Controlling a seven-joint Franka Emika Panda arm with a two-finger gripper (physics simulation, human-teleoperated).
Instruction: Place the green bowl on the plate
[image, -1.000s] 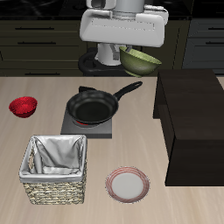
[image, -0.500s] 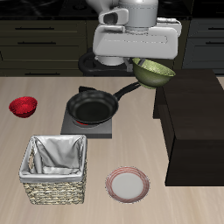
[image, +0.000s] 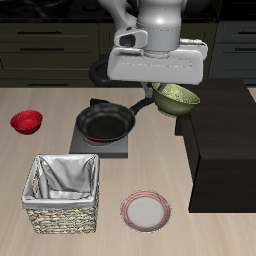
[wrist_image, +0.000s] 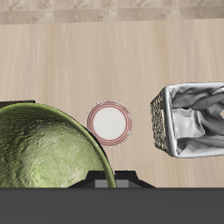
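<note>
The green bowl (image: 176, 98) hangs from my gripper (image: 162, 90), held by its rim high above the table, beside the black pan's handle. In the wrist view the bowl (wrist_image: 44, 149) fills the near field, its speckled inside showing. The gripper's fingers are mostly hidden behind its body and the bowl. The plate (image: 146, 210), with a pinkish-red rim and pale centre, lies flat near the table's front edge, well forward of and below the bowl. It also shows in the wrist view (wrist_image: 110, 122).
A black frying pan (image: 105, 122) sits on a small stove plate. A wicker basket with white cloth (image: 64, 193) stands beside the plate. A red bowl (image: 26, 122) lies at the far side. A dark cabinet block (image: 222, 140) stands beside the bowl.
The gripper with the green bowl has moved forward, toward the table's front, and lower over the last second; the bowl is still tilted.
</note>
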